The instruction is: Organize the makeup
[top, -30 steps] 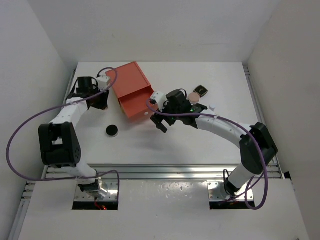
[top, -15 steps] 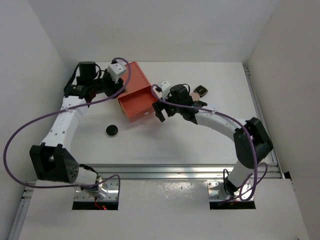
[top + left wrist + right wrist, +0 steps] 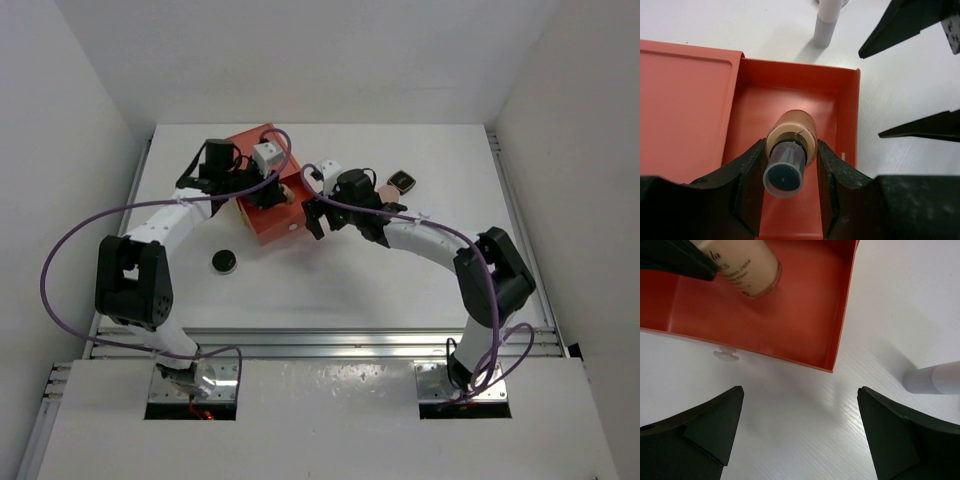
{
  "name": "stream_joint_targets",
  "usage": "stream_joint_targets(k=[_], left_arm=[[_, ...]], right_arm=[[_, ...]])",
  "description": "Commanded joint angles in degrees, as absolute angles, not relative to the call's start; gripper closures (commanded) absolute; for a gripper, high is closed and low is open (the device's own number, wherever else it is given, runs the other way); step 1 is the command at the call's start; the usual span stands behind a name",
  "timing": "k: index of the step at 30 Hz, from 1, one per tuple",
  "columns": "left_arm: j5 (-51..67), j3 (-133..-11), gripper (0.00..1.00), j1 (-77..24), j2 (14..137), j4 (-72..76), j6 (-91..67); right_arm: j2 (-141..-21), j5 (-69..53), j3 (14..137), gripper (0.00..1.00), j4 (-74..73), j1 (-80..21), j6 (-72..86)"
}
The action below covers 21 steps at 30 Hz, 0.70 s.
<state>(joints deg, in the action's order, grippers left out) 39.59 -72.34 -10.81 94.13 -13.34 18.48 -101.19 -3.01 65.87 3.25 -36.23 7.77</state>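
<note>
My left gripper (image 3: 790,167) is shut on a beige foundation bottle (image 3: 792,132) with a clear grey cap. It holds the bottle over the open drawer (image 3: 790,95) of the orange box (image 3: 262,160). The bottle also shows in the right wrist view (image 3: 747,270). My right gripper (image 3: 800,430) is open and empty over the table just in front of the drawer's front wall (image 3: 765,347). A white tube (image 3: 935,377) stands on the table beside the drawer and also shows in the left wrist view (image 3: 827,22). A black round disc (image 3: 224,261) lies front left. The peach-pink compact (image 3: 388,190) and black squarish compact (image 3: 401,181) lie behind my right arm.
The drawer has a small white knob (image 3: 725,355) on its front. The orange box's closed top (image 3: 685,105) is left of the drawer in the left wrist view. A small white tube (image 3: 425,213) lies just behind the right arm. White walls bound the table.
My left arm swung from the table's left side to over the open drawer, carrying the bottle. My right gripper moved a little toward the back of the table, closer to the drawer's front.
</note>
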Motion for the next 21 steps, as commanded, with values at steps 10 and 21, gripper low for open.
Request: stream_joint_targets(k=[10,21], left_arm=[[36.12,-64.78,0.57,-15.03,96.06,4.83,12.14],[31.90,-66.53,0.38,-14.42,96.06,-2.01,14.06]], right_arm=[[-105.11,-3.43,69.78,0.04,5.36,-35.95,9.32],[-106.96,-1.93,69.87,0.04,8.35,-35.95,11.51]])
